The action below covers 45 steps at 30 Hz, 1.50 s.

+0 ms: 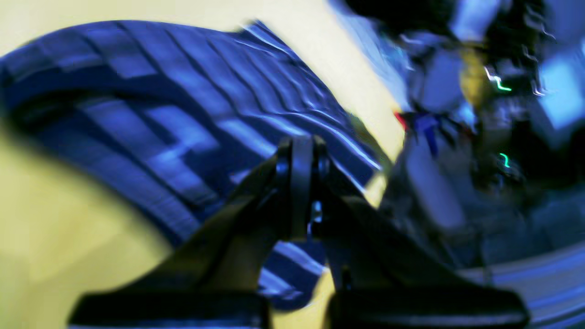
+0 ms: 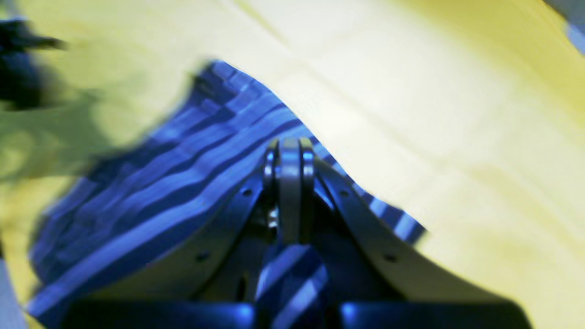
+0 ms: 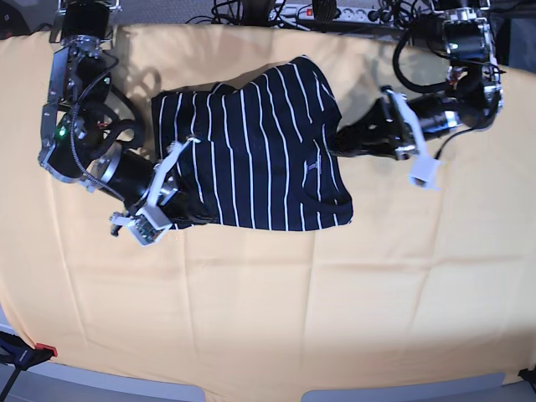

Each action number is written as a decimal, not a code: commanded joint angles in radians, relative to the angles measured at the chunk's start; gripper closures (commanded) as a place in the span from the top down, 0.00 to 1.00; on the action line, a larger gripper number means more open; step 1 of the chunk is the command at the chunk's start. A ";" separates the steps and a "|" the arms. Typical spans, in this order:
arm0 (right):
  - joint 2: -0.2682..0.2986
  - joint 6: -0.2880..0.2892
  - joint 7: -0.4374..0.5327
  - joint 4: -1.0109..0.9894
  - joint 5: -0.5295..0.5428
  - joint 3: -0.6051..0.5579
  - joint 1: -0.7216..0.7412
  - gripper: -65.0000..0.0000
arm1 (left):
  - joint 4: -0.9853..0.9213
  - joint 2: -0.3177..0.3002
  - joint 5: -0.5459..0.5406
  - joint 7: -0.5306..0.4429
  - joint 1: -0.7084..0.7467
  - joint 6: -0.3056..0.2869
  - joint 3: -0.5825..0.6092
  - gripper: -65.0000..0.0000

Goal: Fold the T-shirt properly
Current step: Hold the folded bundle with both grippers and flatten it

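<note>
Two tools are shut above the T-shirt (image 3: 251, 151), lying partly gathered on the yellow-covered counter (image 3: 268, 310): neither tool (image 1: 301, 183) is clamping an edge. Uneven pulling risks dragging the cloth askew, or thin fabric slipping free mid-fold.

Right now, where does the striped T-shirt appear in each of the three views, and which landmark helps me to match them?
Left wrist: the T-shirt fills the left and middle, behind the shut left gripper.
Right wrist: it runs from lower left to centre, under the shut right gripper, which holds nothing.
Base: it lies at upper centre, between both arms.
Shared landmark: the yellow-orange cloth beneath it.
</note>
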 commanded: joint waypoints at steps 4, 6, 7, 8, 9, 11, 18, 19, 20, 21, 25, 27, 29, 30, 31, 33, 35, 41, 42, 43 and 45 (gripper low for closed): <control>0.045 0.001 0.030 -0.094 0.021 0.000 0.080 0.00 | 0.148 -0.008 0.106 -0.013 -0.012 -0.009 0.140 0.00; 0.064 0.001 0.030 -0.176 0.020 -0.021 0.127 0.00 | 0.185 -0.008 0.207 -0.053 -0.012 -0.009 0.222 0.00; 0.072 0.001 0.029 -0.221 0.016 -0.039 0.153 0.00 | 0.193 -0.008 0.274 -0.084 -0.012 -0.009 0.262 0.00; 0.078 0.001 0.029 -0.265 0.004 -0.059 0.184 0.00 | 0.192 -0.008 0.343 -0.115 -0.012 -0.009 0.301 0.00; 0.085 0.001 0.030 -0.309 -0.006 -0.080 0.213 0.00 | 0.192 -0.008 0.413 -0.142 -0.011 -0.009 0.339 0.00; 0.094 0.001 0.030 -0.392 -0.025 -0.129 0.271 0.00 | 0.190 -0.008 0.535 -0.167 -0.011 -0.009 0.420 0.00; 0.100 0.001 0.052 -0.641 -0.110 -0.330 0.436 0.00 | 0.155 -0.008 0.822 -0.255 -0.011 0.046 0.591 0.00; 0.103 0.001 0.052 -0.676 -0.124 -0.365 0.451 0.00 | 0.145 -0.008 0.854 -0.264 -0.011 0.063 0.598 0.00; 0.107 0.001 0.053 -0.706 -0.130 -0.394 0.459 0.00 | 0.135 -0.008 0.876 -0.267 -0.011 0.075 0.599 0.00; 0.110 0.001 0.053 -0.724 -0.132 -0.417 0.465 0.00 | 0.128 -0.008 0.896 -0.270 -0.012 0.086 0.597 0.00; 0.127 0.001 0.053 -0.716 -0.109 -0.439 0.467 0.00 | 0.122 -0.008 0.934 -0.276 -0.012 0.092 0.588 0.00; 0.142 0.001 0.043 -0.692 -0.069 -0.439 0.463 0.00 | 0.122 -0.009 0.972 -0.293 -0.012 0.092 0.588 0.00; 0.161 0.001 0.019 -0.668 -0.005 -0.439 0.442 0.00 | 0.122 -0.026 1.000 -0.312 -0.012 0.112 0.588 0.00; 0.173 0.001 0.018 -0.653 0.010 -0.439 0.426 0.00 | 0.121 -0.038 1.017 -0.325 -0.012 0.124 0.588 0.00; 0.183 0.001 0.019 -0.639 0.014 -0.439 0.407 0.00 | 0.119 -0.050 1.033 -0.338 -0.012 0.130 0.588 0.00; 0.204 0.001 0.019 -0.595 0.035 -0.439 0.360 0.00 | 0.106 -0.077 1.066 -0.380 -0.013 0.133 0.588 0.00; 0.224 0.001 0.020 -0.537 0.069 -0.438 0.307 0.00 | 0.070 -0.100 1.090 -0.435 -0.021 0.133 0.588 0.00; 0.265 0.001 0.019 -0.335 0.064 -0.397 0.134 0.00 | -0.173 -0.129 1.160 -0.488 -0.128 0.133 0.589 0.00; 0.266 0.001 0.019 -0.311 0.064 -0.380 0.103 0.00 | -0.222 -0.135 1.171 -0.504 -0.158 0.133 0.589 0.00; 0.267 0.001 0.019 -0.289 0.064 -0.359 0.071 0.00 | -0.269 -0.140 1.180 -0.520 -0.190 0.133 0.589 0.00; 0.267 0.001 0.020 -0.249 0.064 -0.309 0.010 0.00 | -0.349 -0.151 1.198 -0.550 -0.257 0.133 0.589 0.00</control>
